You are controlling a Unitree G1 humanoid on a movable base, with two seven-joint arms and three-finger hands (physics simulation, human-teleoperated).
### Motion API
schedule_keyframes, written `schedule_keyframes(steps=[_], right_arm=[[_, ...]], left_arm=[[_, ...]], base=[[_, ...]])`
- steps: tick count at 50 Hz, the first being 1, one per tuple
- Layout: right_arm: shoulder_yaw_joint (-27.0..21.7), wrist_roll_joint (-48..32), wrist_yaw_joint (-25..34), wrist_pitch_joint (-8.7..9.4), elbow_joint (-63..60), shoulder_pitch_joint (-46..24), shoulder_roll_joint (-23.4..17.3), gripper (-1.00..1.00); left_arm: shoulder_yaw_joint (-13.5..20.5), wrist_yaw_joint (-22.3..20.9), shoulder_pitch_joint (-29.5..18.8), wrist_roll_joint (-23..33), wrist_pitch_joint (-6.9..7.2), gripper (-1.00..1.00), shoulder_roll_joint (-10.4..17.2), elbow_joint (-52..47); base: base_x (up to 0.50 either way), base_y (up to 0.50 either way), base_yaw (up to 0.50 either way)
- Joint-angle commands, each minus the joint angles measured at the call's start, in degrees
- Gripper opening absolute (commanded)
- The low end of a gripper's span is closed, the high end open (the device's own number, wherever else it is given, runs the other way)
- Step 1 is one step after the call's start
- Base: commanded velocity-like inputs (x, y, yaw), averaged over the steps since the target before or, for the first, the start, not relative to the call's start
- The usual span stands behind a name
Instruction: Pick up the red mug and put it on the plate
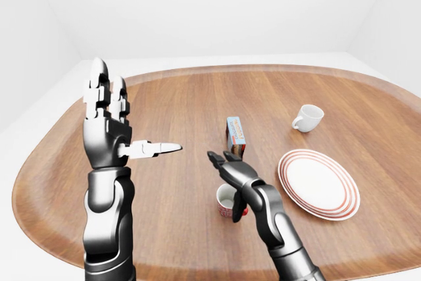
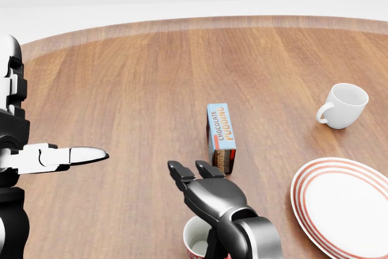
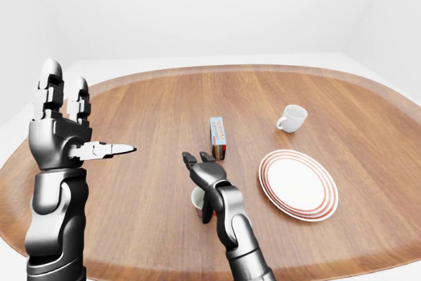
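1. My right hand (image 1: 227, 164) hangs over the red mug (image 1: 227, 201), fingers spread and pointing toward the top of the left-eye view; they close on nothing, and I cannot tell whether my palm touches the rim.
2. The mug stands upright near the table's lower edge, left of the plate (image 1: 319, 182) and apart from it, with bare wood between them.
3. My left hand (image 1: 108, 129) is raised upright at the left, well clear of everything, fingers (image 1: 99, 87) straight up and the thumb stuck out sideways, holding nothing.
4. A pudding box (image 2: 220, 134) stands just above my right hand in the head view, near the mug. A white cup (image 2: 342, 105) stands above the plate, near the right.
5. The wide left half of the wooden table (image 1: 177, 106) is bare, as is the far stretch toward its curved top edge.
6. The table is a rounded slab of brown wood grain with a raised rim; around it are plain white walls and floor.
7. The box's blue face reads "CHOCOLATE PUDDING". The plate is white with red rings.
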Motion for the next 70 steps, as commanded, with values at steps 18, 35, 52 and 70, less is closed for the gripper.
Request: schedule_keyframes(steps=[18,35,52,70], right_arm=[[-1.27,0.63,-2.63,0.0,7.27,-2.55,-0.06,1.0],[-1.45,1.3,-3.2,0.0,10.27,-3.17,-0.23,1.0],[-1.48,2.14,-5.46,0.0,14.96,-3.84,-0.4,1.0],[-1.26,1.49,-5.11,0.0,16.19,-3.3,-0.71,0.18]], left_arm=[[0.33,0.25,-0.46,-0.32,0.0,1.0,0.25,0.16],[0.39,0.33,-0.54,-0.44,0.0,1.0,0.37,0.21],[0.74,0.43,-0.68,-0.45,0.0,1.0,0.58,0.52],[0.8,0.45,-0.7,-0.47,0.0,1.0,0.61,1.19]], base=[[0.0,0.0,0.0],[0.0,0.0,0.0],[0.0,0.0,0.0],[0.0,0.0,0.0]])
